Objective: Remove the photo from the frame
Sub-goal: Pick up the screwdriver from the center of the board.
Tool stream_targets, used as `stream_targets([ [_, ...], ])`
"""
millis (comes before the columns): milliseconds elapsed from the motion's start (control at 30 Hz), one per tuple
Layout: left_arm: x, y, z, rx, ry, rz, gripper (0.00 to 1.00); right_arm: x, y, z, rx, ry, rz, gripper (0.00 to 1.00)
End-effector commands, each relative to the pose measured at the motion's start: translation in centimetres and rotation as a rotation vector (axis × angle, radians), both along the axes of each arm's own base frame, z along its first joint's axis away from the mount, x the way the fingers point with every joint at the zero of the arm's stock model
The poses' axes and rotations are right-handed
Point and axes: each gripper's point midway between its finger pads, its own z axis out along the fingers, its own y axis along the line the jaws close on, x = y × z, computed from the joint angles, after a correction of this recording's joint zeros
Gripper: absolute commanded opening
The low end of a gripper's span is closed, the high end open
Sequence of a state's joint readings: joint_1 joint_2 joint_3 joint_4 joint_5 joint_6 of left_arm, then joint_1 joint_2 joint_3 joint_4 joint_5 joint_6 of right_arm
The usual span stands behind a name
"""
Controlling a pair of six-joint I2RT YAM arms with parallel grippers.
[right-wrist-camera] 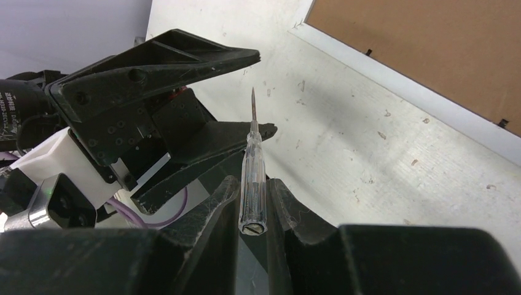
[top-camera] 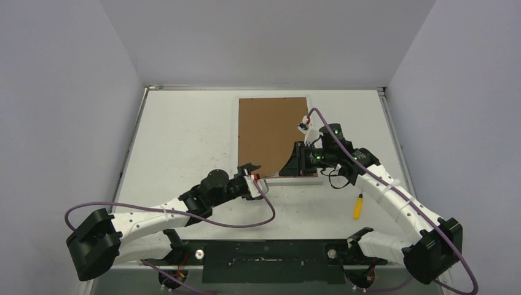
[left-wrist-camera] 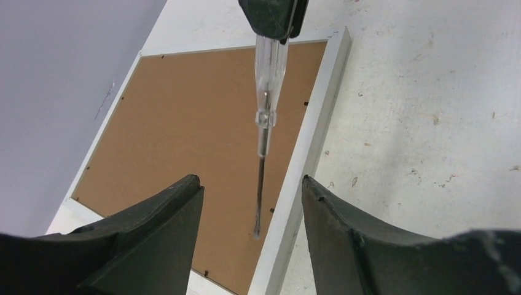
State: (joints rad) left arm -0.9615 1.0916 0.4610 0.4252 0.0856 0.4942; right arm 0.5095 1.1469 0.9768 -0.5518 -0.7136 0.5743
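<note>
A white frame (top-camera: 271,135) lies face down on the desk (top-camera: 184,135), brown backing up, the photo hidden beneath. The right end effector (right-wrist-camera: 253,185) clamps a clear-handled screwdriver (right-wrist-camera: 253,166), its tip pointing toward the left end effector (left-wrist-camera: 250,182), whose jaws stand partly open and empty. If they close off-centre, the tool could slip and gouge the backing.
</note>
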Motion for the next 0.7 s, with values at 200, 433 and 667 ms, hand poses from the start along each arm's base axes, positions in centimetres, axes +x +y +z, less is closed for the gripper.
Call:
stream_targets([
  [200, 0.4, -2.0, 3.9, -0.051, -0.109, -0.067, 0.30, 0.6, 1.8, 1.3, 0.027, -0.052, 0.028, 0.07],
  [433, 0.3, -2.5, 3.3, -0.008, -0.098, -0.096, 0.00, 0.8, 1.8, 1.3, 0.043, -0.069, 0.022, 0.19],
  [667, -0.4, -2.5, 3.6, -0.010, -0.084, -0.110, 0.00, 0.8, 1.7, 0.8, 0.054, -0.106, -0.005, 0.68],
])
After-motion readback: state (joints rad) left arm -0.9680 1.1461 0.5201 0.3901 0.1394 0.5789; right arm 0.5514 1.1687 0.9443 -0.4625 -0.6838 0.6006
